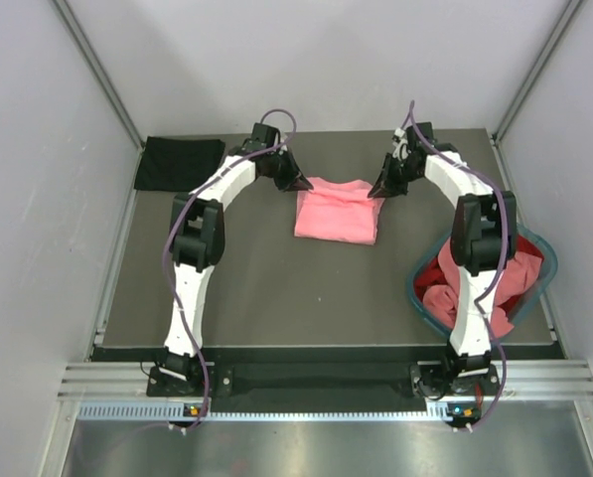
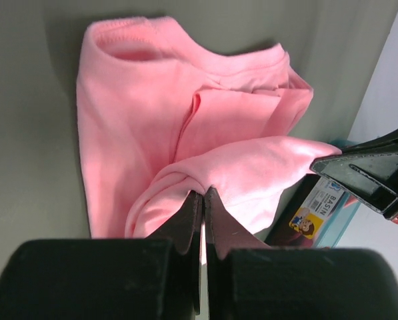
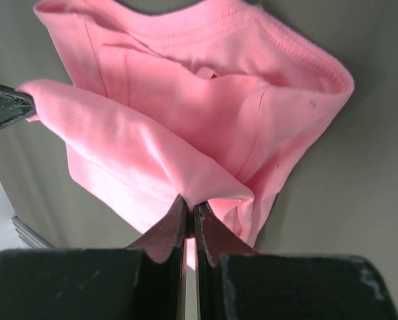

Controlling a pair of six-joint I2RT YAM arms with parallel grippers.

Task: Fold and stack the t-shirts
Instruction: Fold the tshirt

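A salmon pink t-shirt [image 1: 337, 211] lies partly folded at the far middle of the table. My left gripper [image 1: 297, 183] is shut on its far left corner, and my right gripper [image 1: 379, 189] is shut on its far right corner. In the left wrist view the pink t-shirt [image 2: 152, 127] bunches at the shut left gripper [image 2: 203, 193]. From the right wrist, the same pink t-shirt [image 3: 205, 113] is pinched in the right gripper [image 3: 191, 203], its held edge lifted above the rest. A folded black t-shirt [image 1: 180, 163] lies at the far left corner. Red and pink t-shirts [image 1: 480, 288] fill the basket.
The round teal basket [image 1: 418, 288] stands at the right edge of the table, beside the right arm. The grey table [image 1: 276, 288] ends in a metal rail at the near edge. White walls close in on the left, right and back.
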